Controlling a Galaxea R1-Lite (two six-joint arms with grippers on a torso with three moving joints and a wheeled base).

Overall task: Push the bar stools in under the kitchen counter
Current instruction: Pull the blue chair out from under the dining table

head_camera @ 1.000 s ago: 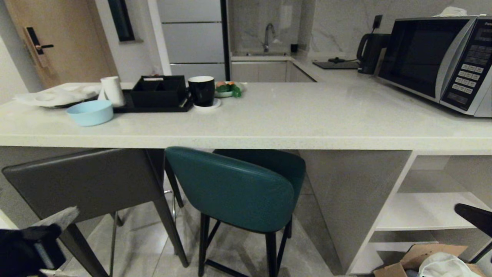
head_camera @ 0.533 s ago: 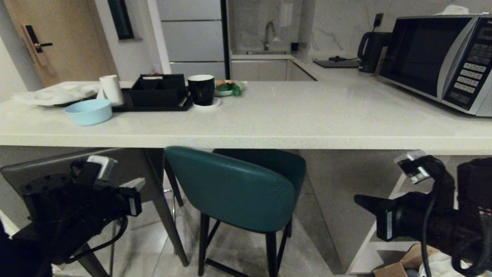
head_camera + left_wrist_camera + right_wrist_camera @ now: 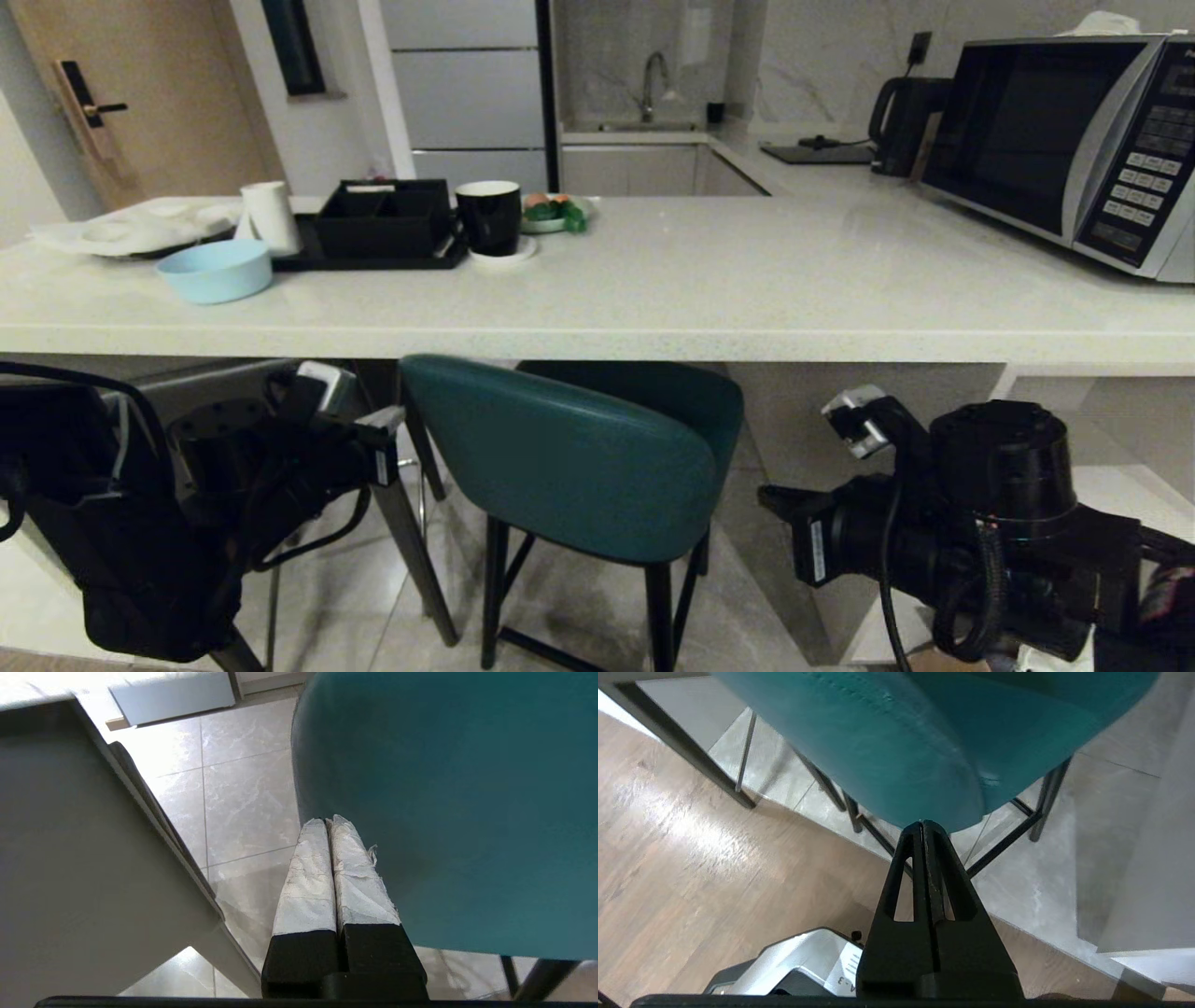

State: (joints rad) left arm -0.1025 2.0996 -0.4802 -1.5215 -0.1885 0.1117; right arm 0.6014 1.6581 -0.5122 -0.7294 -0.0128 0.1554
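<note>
The teal bar stool [image 3: 560, 457] stands half under the kitchen counter [image 3: 653, 280], its curved back sticking out past the counter's edge. To its left is the grey bar stool [image 3: 417, 560], its flat back [image 3: 93, 858] largely hidden behind my left arm. My left gripper [image 3: 387, 429] is shut and empty, its taped fingertips [image 3: 327, 821] at the left side of the teal back [image 3: 444, 788]. My right gripper [image 3: 767, 495] is shut too. It points at the teal stool from the right, tips [image 3: 923, 823] near the lower edge of the teal shell [image 3: 901, 742].
On the counter are a blue bowl [image 3: 217, 271], a black organiser tray [image 3: 387, 224], a black mug [image 3: 490, 219], a kettle [image 3: 901, 121] and a microwave [image 3: 1055, 131]. A grey side panel [image 3: 840, 439] and white shelves [image 3: 1130, 485] close off the right.
Both arms have come down and swung inward toward the teal stool, one on each side. Neither stool has moved.
</note>
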